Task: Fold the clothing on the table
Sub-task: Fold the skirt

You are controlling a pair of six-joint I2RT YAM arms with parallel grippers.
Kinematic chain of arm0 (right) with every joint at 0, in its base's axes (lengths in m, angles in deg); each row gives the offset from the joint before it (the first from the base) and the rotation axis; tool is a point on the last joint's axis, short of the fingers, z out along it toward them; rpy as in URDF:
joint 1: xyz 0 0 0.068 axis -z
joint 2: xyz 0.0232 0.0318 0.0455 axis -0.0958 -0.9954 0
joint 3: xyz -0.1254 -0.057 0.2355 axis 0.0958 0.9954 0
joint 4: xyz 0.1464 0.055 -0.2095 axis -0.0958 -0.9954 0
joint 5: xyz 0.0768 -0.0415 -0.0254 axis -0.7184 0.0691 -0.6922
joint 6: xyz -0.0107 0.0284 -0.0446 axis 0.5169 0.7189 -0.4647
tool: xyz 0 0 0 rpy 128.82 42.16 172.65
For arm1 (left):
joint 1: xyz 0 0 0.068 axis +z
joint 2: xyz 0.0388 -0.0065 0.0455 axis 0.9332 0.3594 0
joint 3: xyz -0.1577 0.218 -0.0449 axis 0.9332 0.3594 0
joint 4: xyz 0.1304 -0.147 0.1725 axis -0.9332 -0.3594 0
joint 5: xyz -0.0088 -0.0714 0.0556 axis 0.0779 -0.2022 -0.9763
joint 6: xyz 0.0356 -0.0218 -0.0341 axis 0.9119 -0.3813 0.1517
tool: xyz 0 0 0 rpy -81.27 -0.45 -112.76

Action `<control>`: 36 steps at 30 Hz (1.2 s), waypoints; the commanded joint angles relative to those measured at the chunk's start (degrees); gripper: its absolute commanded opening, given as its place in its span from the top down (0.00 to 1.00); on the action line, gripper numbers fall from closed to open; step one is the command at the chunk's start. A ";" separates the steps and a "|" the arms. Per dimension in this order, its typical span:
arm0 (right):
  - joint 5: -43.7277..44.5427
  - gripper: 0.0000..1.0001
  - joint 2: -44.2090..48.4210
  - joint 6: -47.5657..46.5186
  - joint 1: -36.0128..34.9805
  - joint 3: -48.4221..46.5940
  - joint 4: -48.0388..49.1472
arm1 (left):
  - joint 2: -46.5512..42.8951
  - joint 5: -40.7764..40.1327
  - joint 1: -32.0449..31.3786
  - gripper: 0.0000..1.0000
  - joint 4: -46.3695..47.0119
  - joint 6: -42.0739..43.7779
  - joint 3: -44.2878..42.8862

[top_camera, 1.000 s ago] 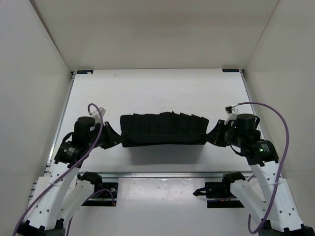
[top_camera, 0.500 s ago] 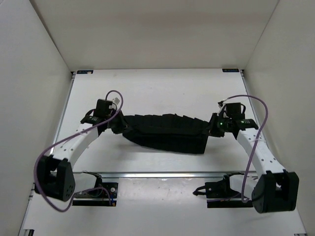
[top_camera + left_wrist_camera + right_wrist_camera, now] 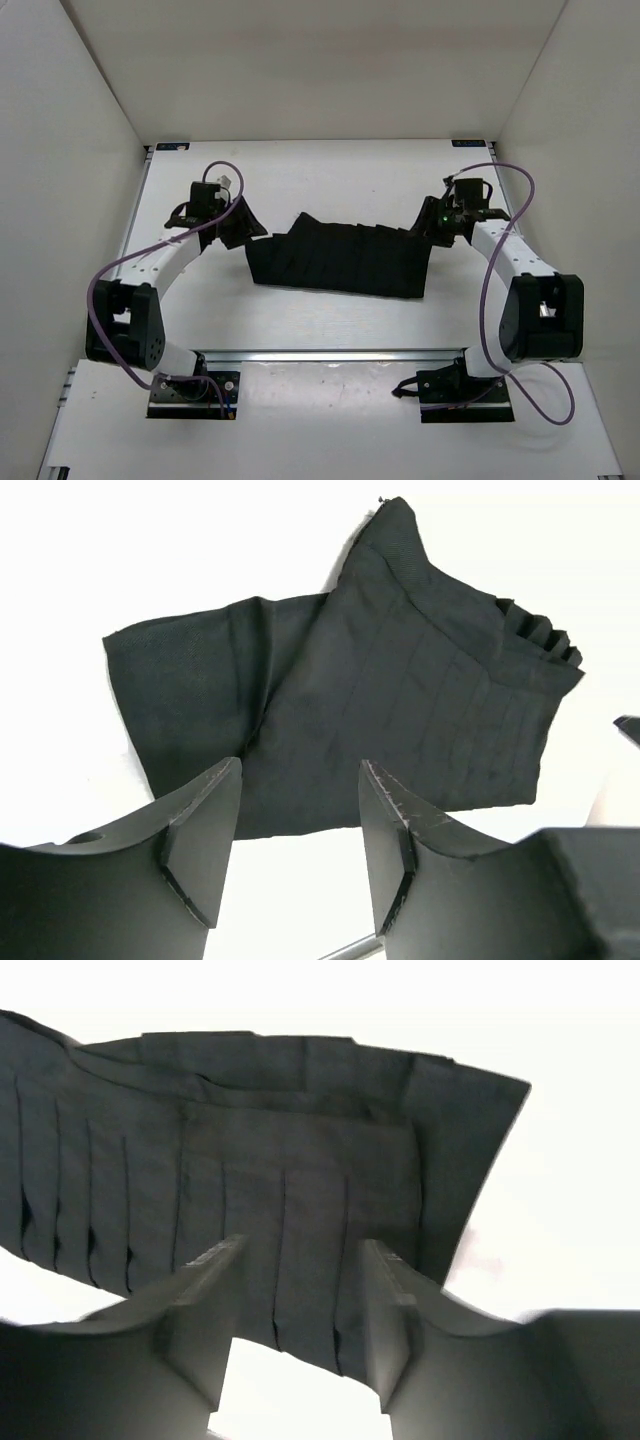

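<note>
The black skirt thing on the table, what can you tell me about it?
The clothing is black, soft-looking matte fabric with parallel pleats. It lies spread on the white table, between the two arms, seemingly with one layer over another, its edges uneven. The left claw and the right claw stand open at its two ends; neither holds it.

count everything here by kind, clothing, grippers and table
black pleated fabric garment: 1
black two-finger grippers: 2 (left gripper, right gripper, both open and empty)
flat white table: 1
total: 4
</note>
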 commanded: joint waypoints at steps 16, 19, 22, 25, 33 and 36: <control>2.62 0.44 7.72 -0.55 -0.98 6.85 7.49 | 5.61 -3.61 -6.45 0.43 12.72 7.96 2.34; 2.27 0.44 7.45 -0.55 -1.16 6.85 7.67 | 8.16 -4.22 -7.68 0.43 12.81 8.31 1.55; 2.35 0.44 6.93 -0.37 -1.42 7.20 8.20 | 10.36 -4.66 -8.12 0.43 12.38 8.14 0.67; 2.26 0.44 6.84 -0.11 -1.42 7.73 8.37 | 12.29 -3.96 -9.44 0.43 12.20 8.14 -0.12; 3.31 0.44 4.03 1.30 -1.52 9.31 11.36 | 14.23 -3.79 -10.85 0.64 12.20 7.70 -1.97; 3.94 0.43 2.27 4.19 -0.46 11.76 15.22 | 13.97 -2.47 -10.41 0.95 11.94 6.82 -1.45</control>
